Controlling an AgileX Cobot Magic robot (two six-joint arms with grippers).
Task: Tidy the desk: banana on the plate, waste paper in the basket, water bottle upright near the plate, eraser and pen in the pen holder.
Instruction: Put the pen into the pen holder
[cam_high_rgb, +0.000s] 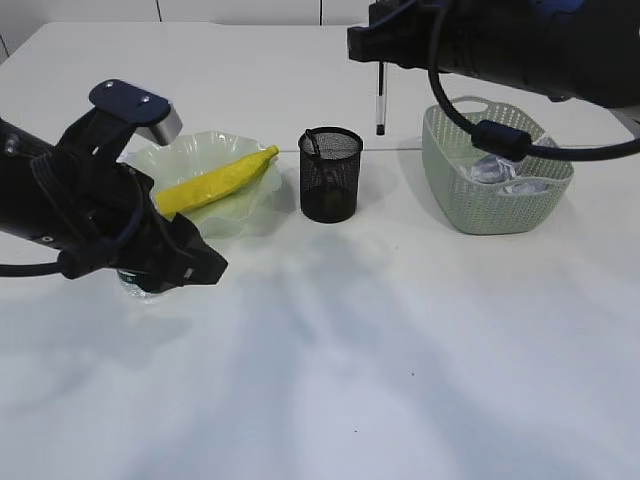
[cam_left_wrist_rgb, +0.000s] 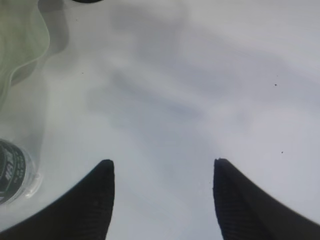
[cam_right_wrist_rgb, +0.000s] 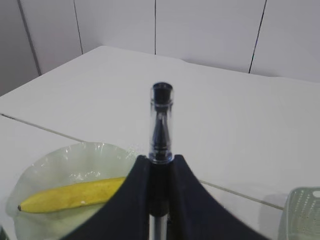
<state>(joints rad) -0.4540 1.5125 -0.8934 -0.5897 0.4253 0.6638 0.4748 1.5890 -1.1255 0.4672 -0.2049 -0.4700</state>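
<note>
Now the right gripper (cam_right_wrist_rgb: 159, 175) is clamped on the slim clear-barrelled pen (cam_high_rgb: 380, 108), hanging upright above and in front of the black mesh pen holder (cam_high_rgb: 330, 174). The left gripper (cam_left_wrist_rgb: 162, 187) gapes empty beside the clear water bottle (cam_left_wrist_rgb: 12, 170). A misaligned drop could clip the holder's rim and tip it

No legible text anywhere. Only lettering: white marks on the dark green label of the water bottle (cam_left_wrist_rgb: 11, 172), at the left edge of the left wrist view, too blurred to read. Nothing printed on pen (cam_right_wrist_rgb: 161, 125), plate (cam_high_rgb: 190, 155), basket (cam_high_rgb: 490, 215) or pen holder (cam_high_rgb: 330, 180).
</note>
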